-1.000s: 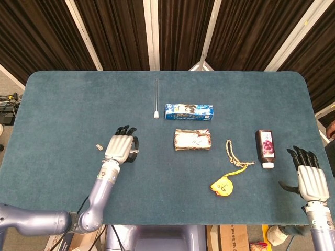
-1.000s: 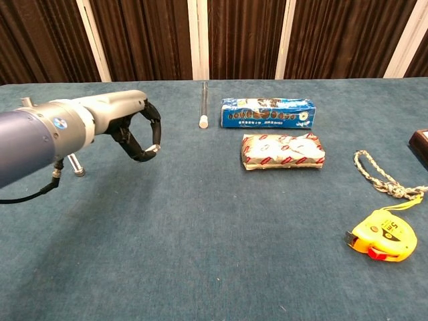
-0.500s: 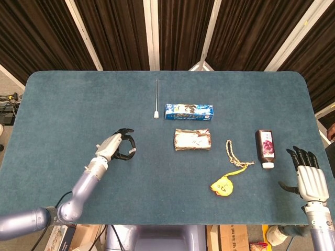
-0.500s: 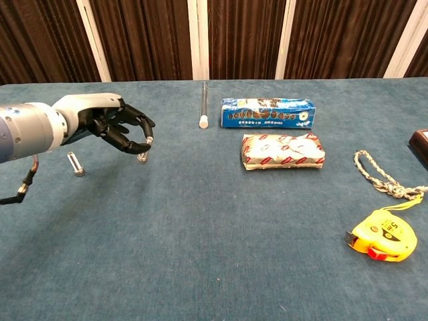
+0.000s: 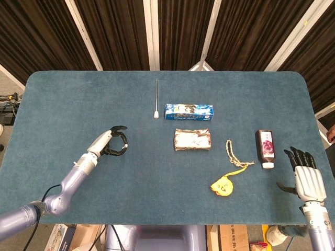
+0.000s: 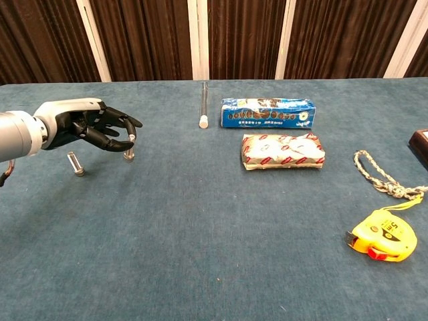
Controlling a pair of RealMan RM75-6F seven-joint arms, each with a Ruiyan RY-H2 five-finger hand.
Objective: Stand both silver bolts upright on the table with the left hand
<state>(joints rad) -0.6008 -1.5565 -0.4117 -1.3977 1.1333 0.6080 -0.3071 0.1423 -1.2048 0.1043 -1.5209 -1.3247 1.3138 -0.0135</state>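
Note:
One silver bolt (image 6: pixel 129 153) hangs upright just above the blue table, its top pinched between the thumb and a finger of my left hand (image 6: pixel 80 127). In the head view the left hand (image 5: pixel 109 144) sits at the table's left middle. The second silver bolt (image 6: pixel 75 164) stands upright just left of the first, below the palm; the head view hides it under the hand. My right hand (image 5: pixel 309 180) hovers at the right front edge, fingers spread and holding nothing.
A thin glass tube (image 5: pixel 156 99) lies at the back centre beside a blue box (image 5: pixel 189 111). A red-and-white packet (image 5: pixel 192 139), a rope (image 5: pixel 234 152), a yellow tape measure (image 5: pixel 222 185) and a dark bottle (image 5: pixel 265 146) lie to the right.
My left hand has moved left, carrying the bolt, and turned it upright, still above the table. The right hand barely moved.

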